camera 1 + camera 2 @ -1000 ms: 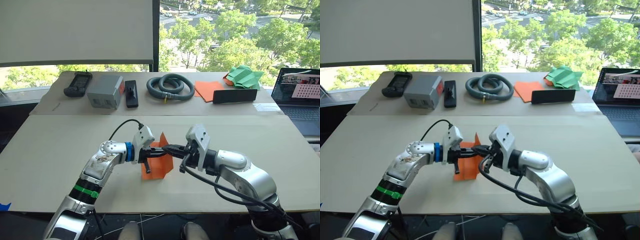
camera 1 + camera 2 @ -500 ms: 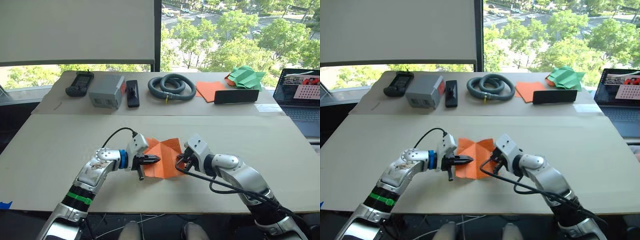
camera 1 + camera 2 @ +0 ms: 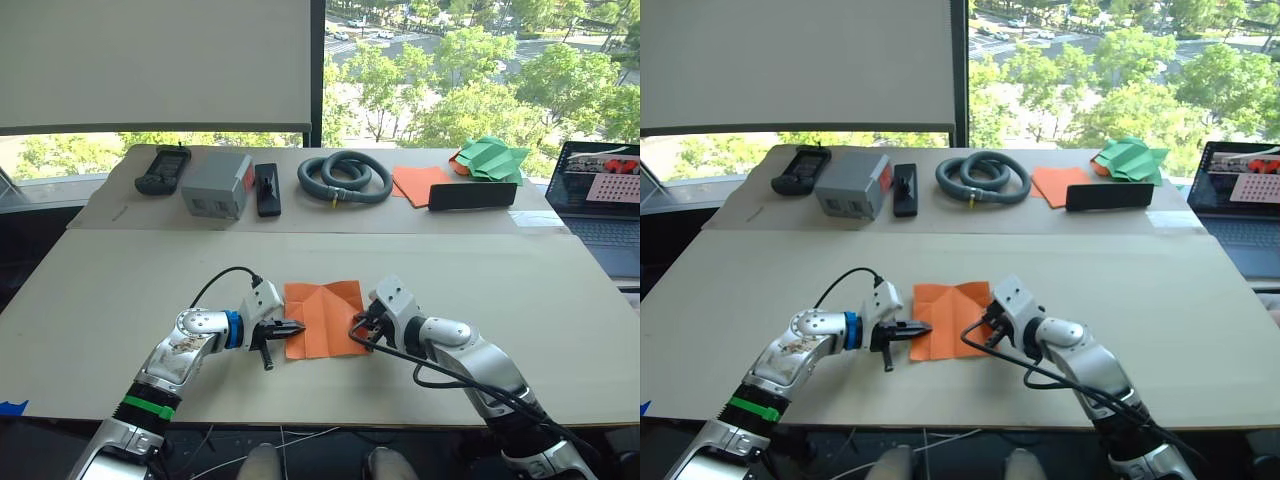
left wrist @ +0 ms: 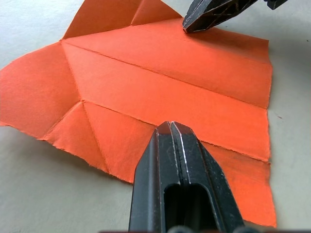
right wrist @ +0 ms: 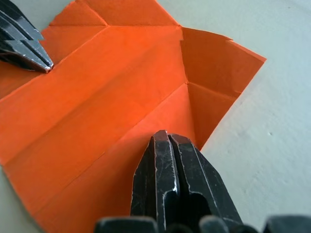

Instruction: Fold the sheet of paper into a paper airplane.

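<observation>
The sheet of paper [image 3: 325, 318] lies opened flat on the near middle of the table, orange, with long creases and folded corner flaps at its far end. My left gripper [image 3: 296, 327] is shut, its tip resting on the sheet's left edge [image 4: 170, 127]. My right gripper [image 3: 356, 326] is also shut, its tip on the sheet's right edge [image 5: 166, 136]. Neither pinches the paper. In the left wrist view the sheet [image 4: 160, 82] spreads ahead, with the right gripper [image 4: 187, 22] at its far side.
Along the back table lie a black remote [image 3: 163, 168], a grey box [image 3: 216, 185], a black device [image 3: 268, 188], a coiled hose [image 3: 343, 175], a flat orange sheet [image 3: 418, 182], a black bar [image 3: 472, 195] and a green paper pile [image 3: 490, 156]. A laptop [image 3: 600, 190] sits at the far right.
The sheet, partly folded on the table under both grippers a second ago, now lies flat. Both grippers have dropped and drawn apart to its left and right edges.
</observation>
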Controlling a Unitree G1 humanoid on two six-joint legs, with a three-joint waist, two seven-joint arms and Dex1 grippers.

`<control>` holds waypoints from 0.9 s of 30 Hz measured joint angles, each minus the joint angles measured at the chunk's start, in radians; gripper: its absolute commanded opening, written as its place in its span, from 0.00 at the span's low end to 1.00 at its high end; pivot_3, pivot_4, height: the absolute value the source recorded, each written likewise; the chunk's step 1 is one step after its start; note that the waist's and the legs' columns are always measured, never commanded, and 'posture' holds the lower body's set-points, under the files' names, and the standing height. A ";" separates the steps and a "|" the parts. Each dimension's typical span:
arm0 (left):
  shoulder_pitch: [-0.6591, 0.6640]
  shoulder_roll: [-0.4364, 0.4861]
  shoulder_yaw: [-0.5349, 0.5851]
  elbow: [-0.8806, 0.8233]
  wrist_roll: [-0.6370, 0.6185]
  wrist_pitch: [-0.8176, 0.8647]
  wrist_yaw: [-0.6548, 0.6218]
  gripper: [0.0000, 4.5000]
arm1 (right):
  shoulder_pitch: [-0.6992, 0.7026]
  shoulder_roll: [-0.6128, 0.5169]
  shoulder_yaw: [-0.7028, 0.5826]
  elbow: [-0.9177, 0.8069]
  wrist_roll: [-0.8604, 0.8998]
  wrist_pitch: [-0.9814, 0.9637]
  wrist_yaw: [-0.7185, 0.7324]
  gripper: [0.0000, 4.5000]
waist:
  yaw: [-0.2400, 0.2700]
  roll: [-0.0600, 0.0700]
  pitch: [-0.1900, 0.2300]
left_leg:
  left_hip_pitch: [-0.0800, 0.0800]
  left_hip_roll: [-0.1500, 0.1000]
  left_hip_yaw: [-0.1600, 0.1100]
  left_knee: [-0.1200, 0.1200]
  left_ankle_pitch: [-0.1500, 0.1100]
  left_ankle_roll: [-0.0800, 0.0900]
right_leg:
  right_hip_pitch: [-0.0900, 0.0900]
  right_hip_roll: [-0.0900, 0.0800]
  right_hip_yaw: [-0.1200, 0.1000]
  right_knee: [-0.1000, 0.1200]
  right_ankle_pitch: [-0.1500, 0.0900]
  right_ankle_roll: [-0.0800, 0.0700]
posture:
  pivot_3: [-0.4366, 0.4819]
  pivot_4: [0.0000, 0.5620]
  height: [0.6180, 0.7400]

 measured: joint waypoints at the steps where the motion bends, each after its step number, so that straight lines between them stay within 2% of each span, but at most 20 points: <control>1: 0.000 -0.001 0.000 0.001 0.001 -0.003 0.000 0.00 | -0.003 0.026 -0.025 0.020 0.008 -0.002 -0.013 0.00 | 0.000 0.000 0.000 | 0.000 0.000 0.000 0.000 0.000 0.000 | 0.000 0.000 0.000 0.000 0.000 0.000 | 0.48 0.27 0.70; 2: 0.000 -0.003 0.000 0.001 0.001 -0.004 0.000 0.00 | -0.007 0.048 -0.047 0.037 0.010 -0.004 -0.025 0.00 | 0.001 0.000 0.000 | -0.001 0.000 0.000 0.000 0.000 0.001 | 0.000 0.000 0.000 0.000 0.000 0.000 | 0.48 0.27 0.70; 3: -0.001 -0.006 0.000 0.001 0.002 -0.004 -0.001 0.00 | -0.013 0.060 -0.063 0.047 0.014 -0.010 -0.033 0.13 | 0.001 0.001 0.000 | -0.002 0.000 0.000 0.001 0.000 0.001 | -0.001 0.000 0.000 0.000 0.000 0.000 | 0.48 0.27 0.70; 9: -0.003 -0.009 0.000 0.002 0.005 -0.004 -0.004 0.00 | -0.065 0.094 -0.120 0.118 0.010 -0.039 -0.076 0.56 | 0.002 0.002 0.000 | -0.003 0.000 0.000 0.001 0.003 0.005 | 0.000 0.000 0.000 0.001 0.000 0.001 | 0.48 0.27 0.70; 16: -0.003 -0.009 0.000 0.000 0.007 -0.003 -0.005 0.00 | -0.066 0.117 -0.123 0.139 0.007 -0.054 -0.069 0.56 | 0.001 0.003 0.000 | -0.003 0.000 0.000 0.001 0.003 0.005 | -0.001 0.000 0.000 0.001 0.000 0.001 | 0.48 0.27 0.70; 20: -0.002 -0.009 0.001 -0.003 0.009 -0.002 -0.004 0.00 | -0.066 0.128 -0.116 0.139 0.014 -0.067 -0.045 0.32 | 0.000 0.003 0.000 | -0.003 0.000 0.000 0.001 0.003 0.005 | -0.001 0.000 0.000 0.001 0.000 0.000 | 0.48 0.27 0.70; 24: 0.004 -0.008 0.003 -0.013 0.013 0.002 -0.003 0.00 | -0.065 0.128 -0.110 0.139 0.012 -0.076 -0.026 0.01 | 0.000 0.003 0.000 | -0.003 0.000 0.000 0.001 0.003 0.005 | -0.001 0.000 0.000 0.001 0.000 0.001 | 0.48 0.27 0.70; 27: 0.005 -0.007 0.007 -0.017 0.013 0.012 -0.003 0.00 | -0.065 0.119 -0.085 0.138 -0.002 -0.106 -0.015 0.01 | -0.001 0.003 0.000 | -0.003 0.000 0.000 0.001 0.003 0.005 | -0.001 0.000 0.000 0.002 0.000 0.000 | 0.48 0.27 0.70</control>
